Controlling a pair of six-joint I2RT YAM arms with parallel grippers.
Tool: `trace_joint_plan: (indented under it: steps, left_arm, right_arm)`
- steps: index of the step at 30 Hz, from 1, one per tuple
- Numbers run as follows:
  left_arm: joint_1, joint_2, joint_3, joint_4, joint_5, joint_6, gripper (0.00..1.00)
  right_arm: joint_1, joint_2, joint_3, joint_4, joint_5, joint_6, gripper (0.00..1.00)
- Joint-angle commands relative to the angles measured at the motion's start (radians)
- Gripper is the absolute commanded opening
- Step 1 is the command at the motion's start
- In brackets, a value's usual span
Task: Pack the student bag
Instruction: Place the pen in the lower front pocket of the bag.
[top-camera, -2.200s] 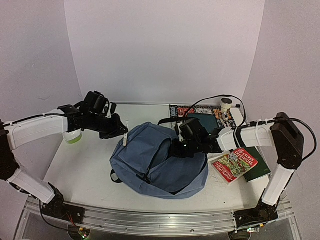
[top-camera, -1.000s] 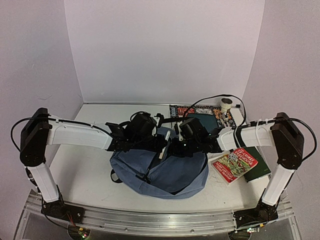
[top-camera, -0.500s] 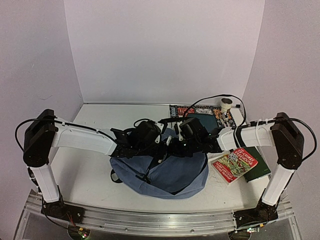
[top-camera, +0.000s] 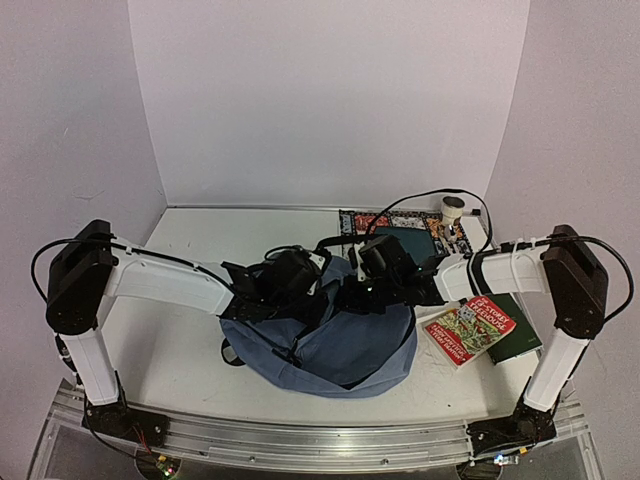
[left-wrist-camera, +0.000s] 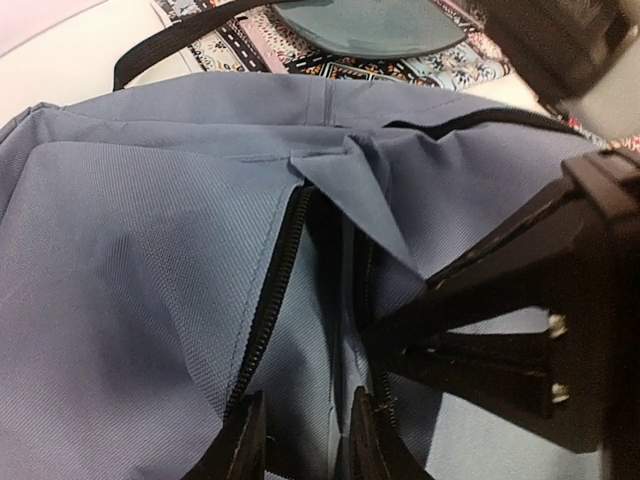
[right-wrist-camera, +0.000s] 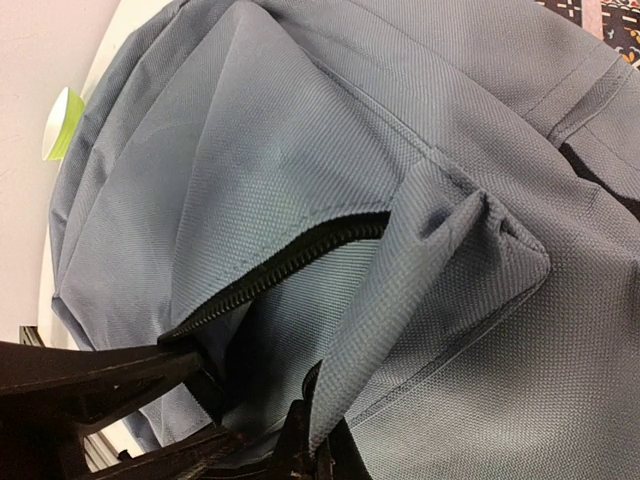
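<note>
Student bag (top-camera: 350, 350) lies mid-worktop (top-camera: 170, 330), towards the near edge. We have the right claw (right-wrist-camera: 312, 445) clamped shut on the zipper lip (right-wrist-camera: 440, 230), pulling it up to keep the mouth open. Left claw (left-wrist-camera: 300, 455) is in that gap, part open, nothing visibly held

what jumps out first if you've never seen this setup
The big slate-blue student bag fills the middle of the table, its zipper gaping. Both arms meet over it: the right hand pinches a flap of its fabric by the opening, while the left hand, fingers apart, points into the gap. A red book lies at the right.
</note>
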Motion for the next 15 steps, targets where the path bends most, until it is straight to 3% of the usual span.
trace_joint_plan:
  steps: [1, 10, 15]
  left_arm:
    - [-0.001, -0.049, -0.017, -0.043, -0.071, -0.014, 0.33]
    - [0.006, -0.190, -0.020, -0.143, -0.191, -0.080, 0.59]
    - [0.087, -0.264, -0.056, -0.216, -0.172, -0.118, 0.71]
  right_arm:
    - [-0.002, -0.018, 0.033, -0.005, 0.006, 0.002, 0.00]
    - [-0.002, -0.031, 0.027, -0.014, 0.015, 0.003, 0.00]
    - [-0.002, -0.032, 0.031, -0.024, 0.021, -0.003, 0.00]
